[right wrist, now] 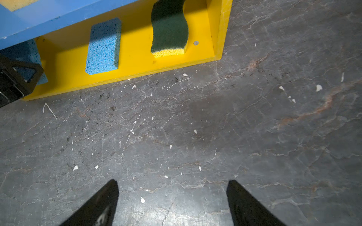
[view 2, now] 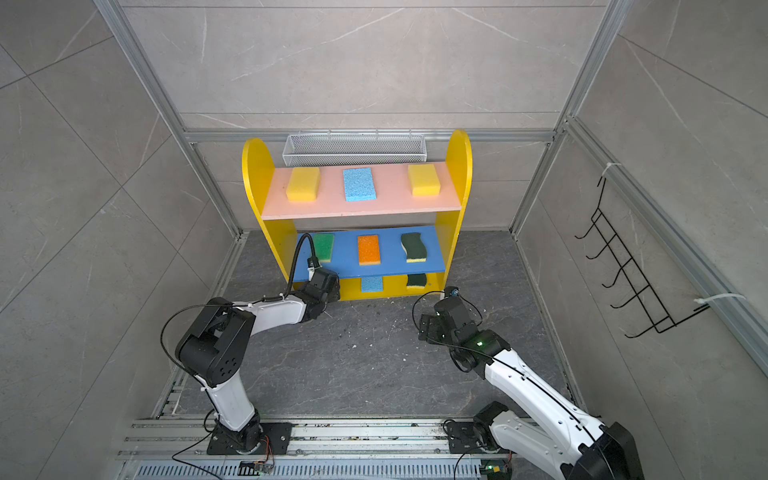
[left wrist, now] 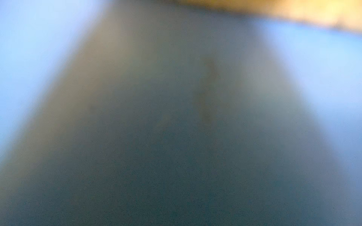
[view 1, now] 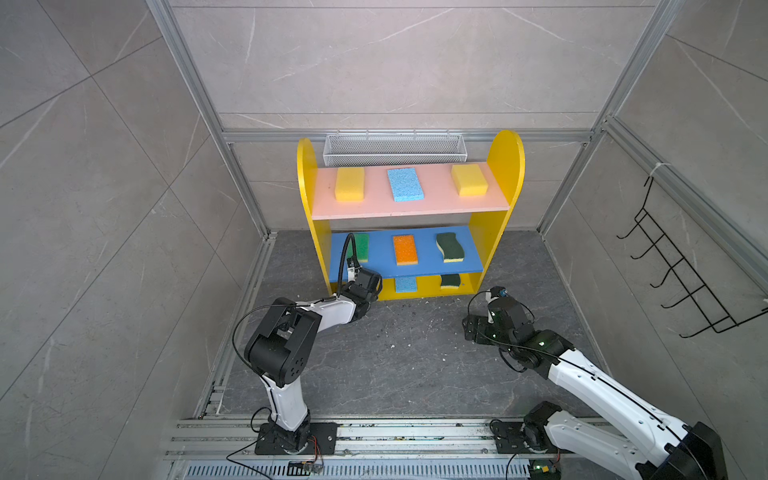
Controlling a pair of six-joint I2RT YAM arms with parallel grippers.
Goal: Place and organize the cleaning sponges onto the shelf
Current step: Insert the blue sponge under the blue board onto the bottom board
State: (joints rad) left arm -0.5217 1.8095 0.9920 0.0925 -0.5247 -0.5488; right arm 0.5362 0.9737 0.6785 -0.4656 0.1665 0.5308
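Below frame centre, a blue sponge [right wrist: 21, 52] lies in the bottom row of the shelf [view 1: 505, 158].
Left fingers [right wrist: 11, 86] sit beside it, spread untellable; right fingers [right wrist: 101, 205] hang wide, empty.

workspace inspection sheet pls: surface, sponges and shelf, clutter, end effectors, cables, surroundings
surface: dark stone floor; no sponge seen on it
job's things: shelf; pink board: two yellow sponges, upper blue sponge; blue board: green sponge, orange sponge, upper wavy sponge; bottom: lower blue sponge, lower wavy sponge, third blue sponge partly hidden
clutter: white flecks, dark crumbs
end effectors: left end effector at shelf's bottom left, jaw spread untellable; right end effector open, empty, above floor
cables: black cable arcs from left wrist across blue board
surroundings: mesh basket behind shelf; hook rack on right wall
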